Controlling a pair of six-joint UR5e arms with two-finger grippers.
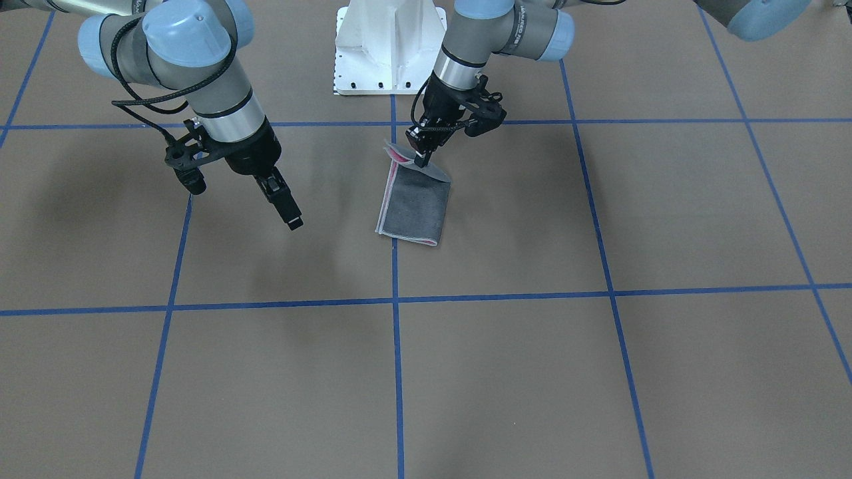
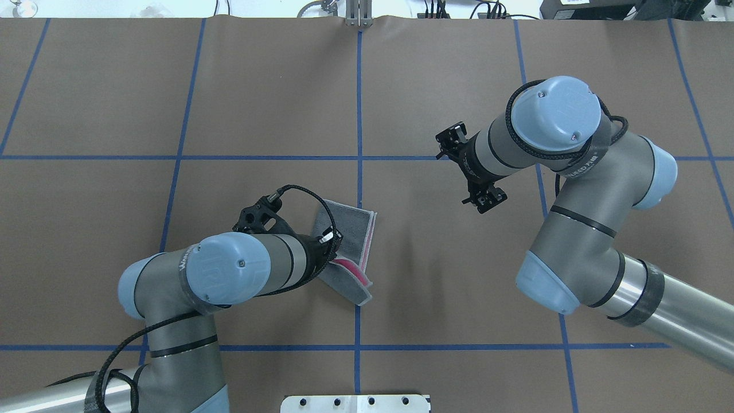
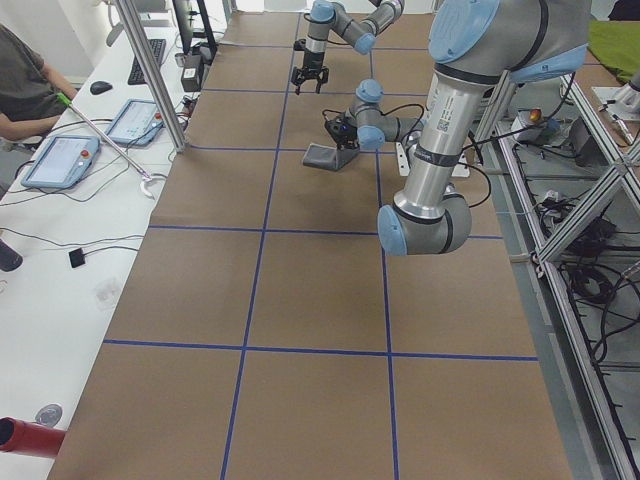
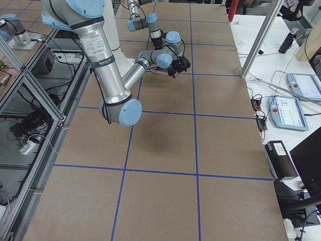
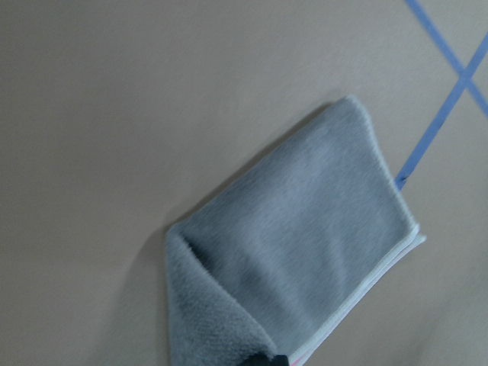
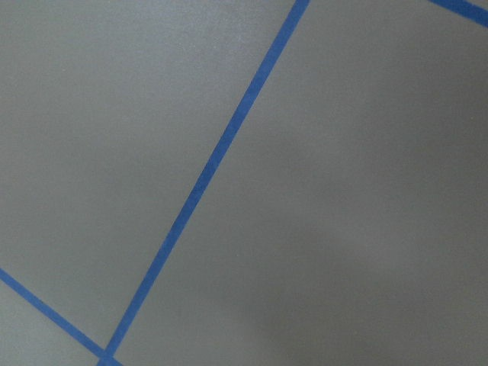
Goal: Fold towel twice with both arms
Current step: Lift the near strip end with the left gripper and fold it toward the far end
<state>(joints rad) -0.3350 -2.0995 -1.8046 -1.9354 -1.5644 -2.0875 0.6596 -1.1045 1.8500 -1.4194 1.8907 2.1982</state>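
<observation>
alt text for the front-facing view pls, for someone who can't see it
A folded grey towel with a pink edge lies on a brown table marked with blue grid lines; the jaws of the left arm pinch its end nearest the robot and hold that end raised. The right arm hangs apart from it, holding nothing.

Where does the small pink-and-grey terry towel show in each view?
Front-facing: small pink-and-grey terry towel, centre.
Overhead: towel left of centre.
Left exterior: towel far, upper middle.
Right exterior: towel far, top, mostly hidden.
Left wrist: towel fills lower middle.
Right wrist: not in it.
Shared landmark: blue tape line under its edge.
</observation>
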